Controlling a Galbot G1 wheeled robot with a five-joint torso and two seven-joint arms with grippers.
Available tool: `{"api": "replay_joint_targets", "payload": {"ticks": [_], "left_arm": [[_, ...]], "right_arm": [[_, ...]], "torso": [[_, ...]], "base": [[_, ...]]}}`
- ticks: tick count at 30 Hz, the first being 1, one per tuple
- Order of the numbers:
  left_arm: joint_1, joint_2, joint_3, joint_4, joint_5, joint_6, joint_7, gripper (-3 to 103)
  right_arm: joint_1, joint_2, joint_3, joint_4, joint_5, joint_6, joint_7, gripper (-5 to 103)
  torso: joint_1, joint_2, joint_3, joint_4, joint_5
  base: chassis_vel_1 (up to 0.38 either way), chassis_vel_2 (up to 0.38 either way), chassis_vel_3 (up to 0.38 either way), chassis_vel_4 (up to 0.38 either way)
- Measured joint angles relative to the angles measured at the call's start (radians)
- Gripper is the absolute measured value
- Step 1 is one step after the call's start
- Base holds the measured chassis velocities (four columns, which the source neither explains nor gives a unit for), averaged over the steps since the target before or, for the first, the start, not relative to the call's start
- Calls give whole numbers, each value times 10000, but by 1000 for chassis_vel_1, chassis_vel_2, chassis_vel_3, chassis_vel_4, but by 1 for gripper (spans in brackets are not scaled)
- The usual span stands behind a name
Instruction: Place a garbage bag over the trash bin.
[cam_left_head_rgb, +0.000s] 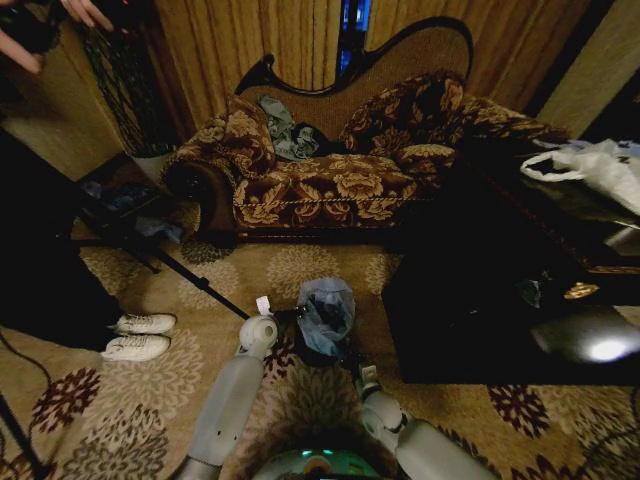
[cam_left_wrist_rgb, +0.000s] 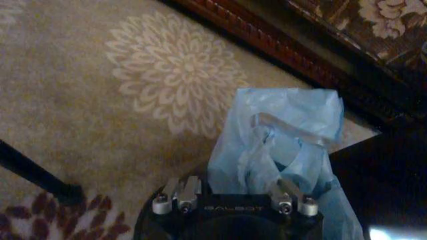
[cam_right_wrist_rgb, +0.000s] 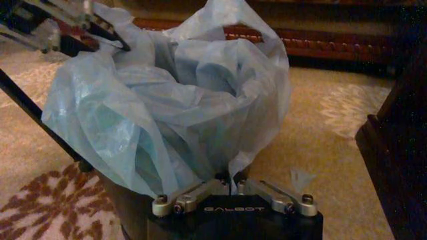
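The pale blue garbage bag (cam_left_head_rgb: 326, 312) stands bunched and wrinkled on top of the small black trash bin (cam_left_head_rgb: 302, 353), on the carpet just in front of me. Its mouth gapes upward (cam_right_wrist_rgb: 200, 85), and the bin's dark side (cam_right_wrist_rgb: 123, 205) shows below the film. My right gripper (cam_right_wrist_rgb: 231, 183) is shut on the bag's lower edge at the side nearest me (cam_left_head_rgb: 352, 362). On the other side, my left gripper (cam_left_wrist_rgb: 233, 182) stands open at the bag's edge (cam_left_head_rgb: 287, 315). Blue film (cam_left_wrist_rgb: 280, 145) rises between its spread fingers.
A floral sofa (cam_left_head_rgb: 330, 185) with a grey-blue garment (cam_left_head_rgb: 285, 130) stands ahead. A black low table (cam_left_head_rgb: 500, 290) with a white plastic bag (cam_left_head_rgb: 595, 165) is close on the right. A tripod leg (cam_left_head_rgb: 190, 275) and white shoes (cam_left_head_rgb: 140, 335) lie on the left.
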Motion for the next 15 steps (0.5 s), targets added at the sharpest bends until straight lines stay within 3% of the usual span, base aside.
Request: {"api": "replay_joint_targets", "payload": {"ticks": [6, 8, 11, 15], "left_arm": [[307, 60, -186, -203, 84, -61, 172, 20], [303, 33, -221, -126, 143, -94, 242, 20], [245, -86, -275, 61, 271, -171, 364, 9], [224, -161, -274, 126, 343, -217, 485, 4]], "right_arm": [[43, 13, 7, -70, 7, 5, 2, 0], [42, 20, 9, -72, 7, 8, 10, 0], [42, -2, 21, -34, 8, 9, 40, 0], [40, -58, 31, 31, 18, 9, 69, 0]], "torso": [[-1, 0, -1, 1, 0], [-1, 0, 0, 1, 1], [-2, 0, -1, 1, 1], [-2, 0, -1, 0, 1]], "base": [[0, 0, 0, 0], [0, 0, 0, 0], [0, 0, 0, 0], [0, 0, 0, 0]]}}
